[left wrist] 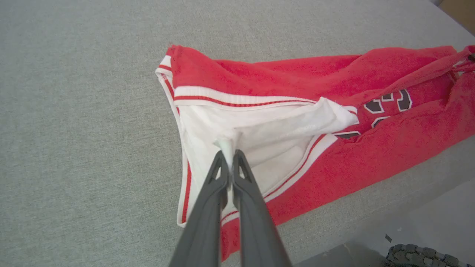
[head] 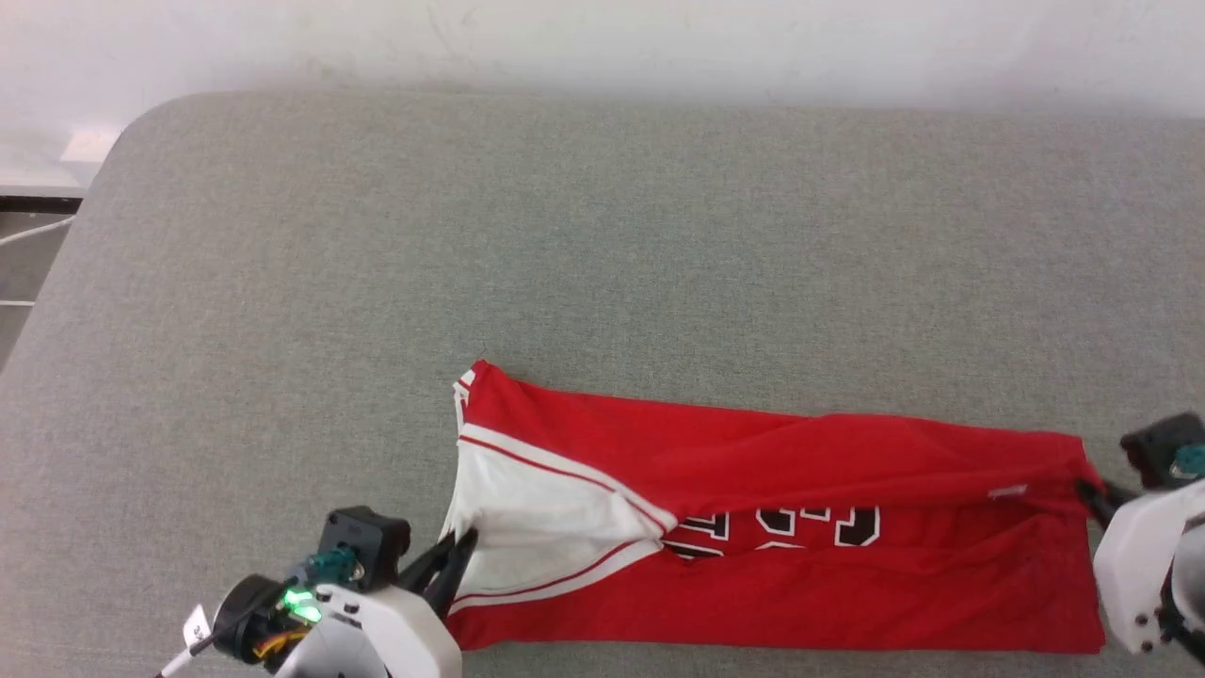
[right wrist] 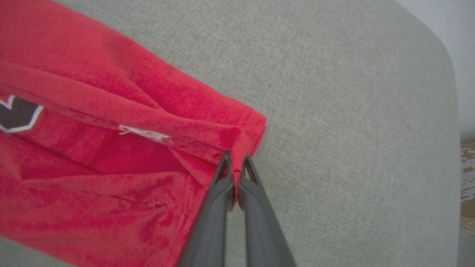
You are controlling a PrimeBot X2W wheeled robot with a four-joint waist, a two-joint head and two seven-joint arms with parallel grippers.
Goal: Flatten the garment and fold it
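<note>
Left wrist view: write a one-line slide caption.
Left gripper shut on the white sleeve fabric of the red garment, lying on the grey surface.

A bright red garment (head: 800, 584), its sleeve panel white and edged in white trim with thin red stripes, carries black characters outlined in white, set against a heathered grey-green woven surface (head: 565, 235) and a pale white wall (head: 659, 38). The left gripper (left wrist: 230, 157) and right gripper (right wrist: 234, 159) show charcoal-grey fingers (left wrist: 207, 222), white casings (head: 395, 631) and a glowing green light (head: 299, 603).
</note>
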